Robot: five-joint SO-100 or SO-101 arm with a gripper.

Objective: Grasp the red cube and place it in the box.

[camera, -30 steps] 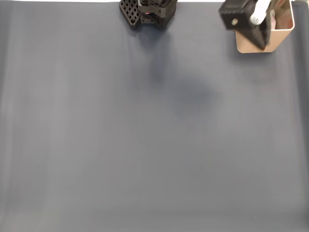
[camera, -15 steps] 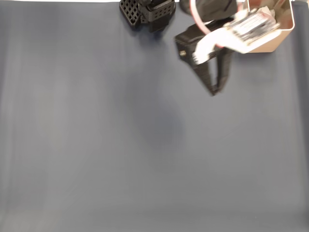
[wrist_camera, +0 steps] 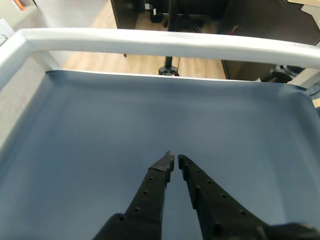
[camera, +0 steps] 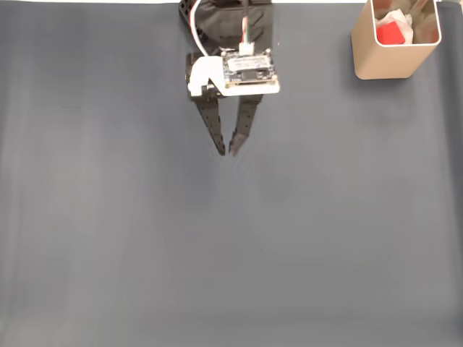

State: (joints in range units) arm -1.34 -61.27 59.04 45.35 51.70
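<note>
My gripper (camera: 227, 150) over bare grey mat (camera: 217, 253), fingers nearly together, nothing between them — tips at 6 o'clock of arm base. Red cube (camera: 389, 32) inside box (camera: 383, 65), 2 o'clock from gripper, well apart.

no readable text, labels or numbers anywhere.

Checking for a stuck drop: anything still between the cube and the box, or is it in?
Nothing in the way. In the fixed view the red cube already sits inside the box, beside something pale. The gripper is over bare mat, apart from the box, fingers nearly together and holding nothing.
</note>
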